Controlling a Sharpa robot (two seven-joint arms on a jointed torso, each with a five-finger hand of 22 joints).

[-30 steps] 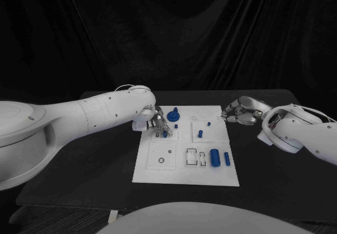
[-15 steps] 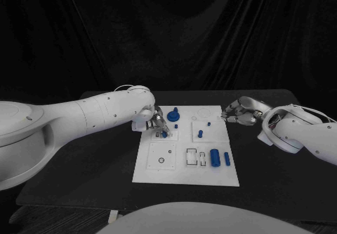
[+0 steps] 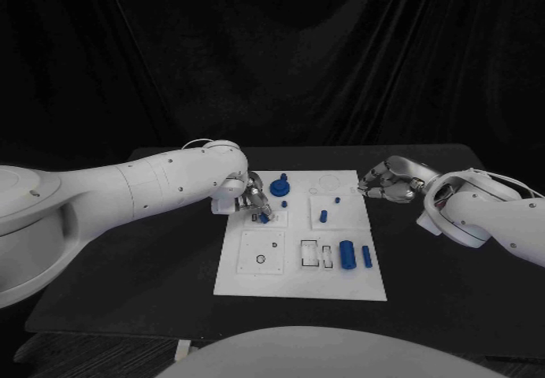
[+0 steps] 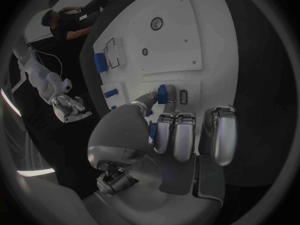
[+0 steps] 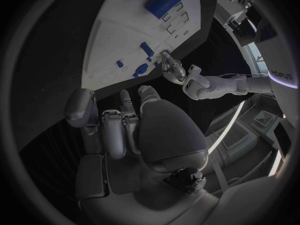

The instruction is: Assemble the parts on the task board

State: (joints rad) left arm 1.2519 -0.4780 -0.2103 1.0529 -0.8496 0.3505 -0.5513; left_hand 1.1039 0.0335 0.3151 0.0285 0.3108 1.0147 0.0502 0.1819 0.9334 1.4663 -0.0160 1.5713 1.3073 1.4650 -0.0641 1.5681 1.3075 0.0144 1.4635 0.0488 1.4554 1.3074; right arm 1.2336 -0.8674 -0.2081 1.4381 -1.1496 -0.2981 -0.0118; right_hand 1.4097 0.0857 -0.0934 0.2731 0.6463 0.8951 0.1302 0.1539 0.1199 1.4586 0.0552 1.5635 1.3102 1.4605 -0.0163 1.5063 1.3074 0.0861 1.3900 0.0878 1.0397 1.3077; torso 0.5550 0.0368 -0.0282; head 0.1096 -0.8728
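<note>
The white task board [image 3: 298,272] lies in the middle of the table. My left hand [image 3: 242,198] hovers over its far left part and pinches a small blue part [image 3: 264,218] between thumb and a finger. In the left wrist view that blue part [image 4: 162,93] sits just beside a small dark slot [image 4: 184,96] in the board [image 4: 181,30]. A round blue knob [image 3: 280,187], a short peg [image 3: 324,216] and two blue cylinders [image 3: 347,254] rest on the board. My right hand [image 3: 386,179] is off the board's far right corner, fingers curled in, holding nothing.
The black table [image 3: 136,268] extends on both sides of the board. A square plate with a small ring hole [image 3: 261,258] and a framed rectangular recess [image 3: 316,253] are on the near half of the board.
The left hand with the blue part has shifted very slightly over the board. The right hand has not moved.
</note>
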